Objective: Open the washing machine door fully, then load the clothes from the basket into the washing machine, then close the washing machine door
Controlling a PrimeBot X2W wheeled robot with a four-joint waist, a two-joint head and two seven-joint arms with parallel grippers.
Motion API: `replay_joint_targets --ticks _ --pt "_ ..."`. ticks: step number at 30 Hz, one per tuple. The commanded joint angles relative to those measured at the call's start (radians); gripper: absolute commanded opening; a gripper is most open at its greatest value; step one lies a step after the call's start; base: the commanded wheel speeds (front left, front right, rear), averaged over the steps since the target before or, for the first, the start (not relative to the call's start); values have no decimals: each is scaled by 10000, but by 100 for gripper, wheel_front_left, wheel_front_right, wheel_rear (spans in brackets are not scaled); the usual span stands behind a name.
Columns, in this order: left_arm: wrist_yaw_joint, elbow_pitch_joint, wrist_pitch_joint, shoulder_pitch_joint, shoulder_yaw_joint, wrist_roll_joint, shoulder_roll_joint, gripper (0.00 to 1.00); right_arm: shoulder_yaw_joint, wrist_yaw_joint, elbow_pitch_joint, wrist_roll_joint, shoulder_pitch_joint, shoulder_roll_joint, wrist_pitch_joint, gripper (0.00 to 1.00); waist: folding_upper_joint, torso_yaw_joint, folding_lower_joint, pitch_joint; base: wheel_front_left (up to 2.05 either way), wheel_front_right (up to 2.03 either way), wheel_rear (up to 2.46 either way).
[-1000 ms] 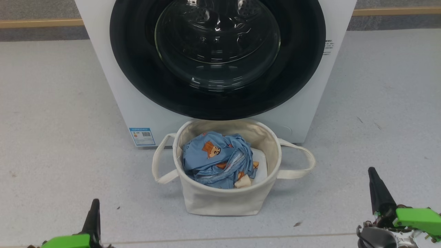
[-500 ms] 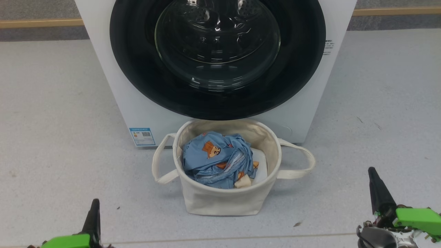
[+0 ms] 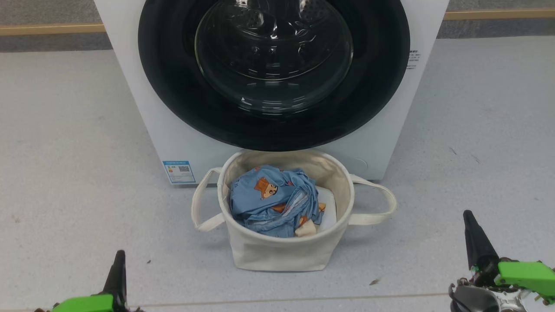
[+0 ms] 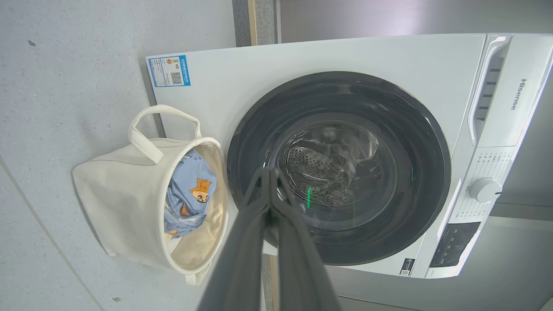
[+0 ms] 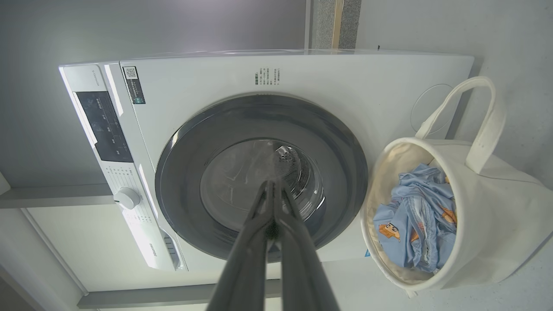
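Note:
The white washing machine (image 3: 169,130) stands ahead with its black-rimmed washing machine door (image 3: 274,73) shut flat against the front. On the floor right before it sits the off-white basket (image 3: 277,251), holding the light blue bear-print clothes (image 3: 271,201) and a small cream cloth (image 3: 307,229). My left gripper (image 3: 119,256) is shut and empty at the lower left, well short of the basket. At the lower right my right gripper (image 3: 468,216) is also shut and empty. Both wrist views look along closed fingers (image 4: 268,172) (image 5: 274,185) toward the door (image 4: 339,166) (image 5: 261,177).
A plain white pad (image 3: 328,208) lies in the basket under the clothes. Grey floor (image 3: 65,151) spreads to both sides of the machine. A wall base with a wooden strip (image 3: 47,29) runs behind. The control knob (image 4: 484,190) and panel sit at the machine's top.

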Motion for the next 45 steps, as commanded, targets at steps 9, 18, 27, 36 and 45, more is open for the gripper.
replay_joint_targets --ticks 9,18,27,36,45 --pt "-63 -277 93 -243 411 99 85 0 189 4 -353 -44 -147 -60 75 0 0 0 0 0 0 0 0" --pt "-63 -277 94 -243 412 100 84 0 187 4 -353 -46 -147 -59 77 0 0 0 0 0 0 0 0" --pt "-63 -277 95 -243 413 100 84 0 186 4 -353 -47 -147 -58 78 0 0 0 0 0 0 0 0" --pt "27 731 -48 371 -59 24 -63 100 74 0 835 -13 270 101 -76 100 0 11 1 -2 0 0 0" --pt "102 469 -213 289 49 200 32 100 235 0 759 -230 72 90 -340 100 0 79 2 -4 0 0 0"
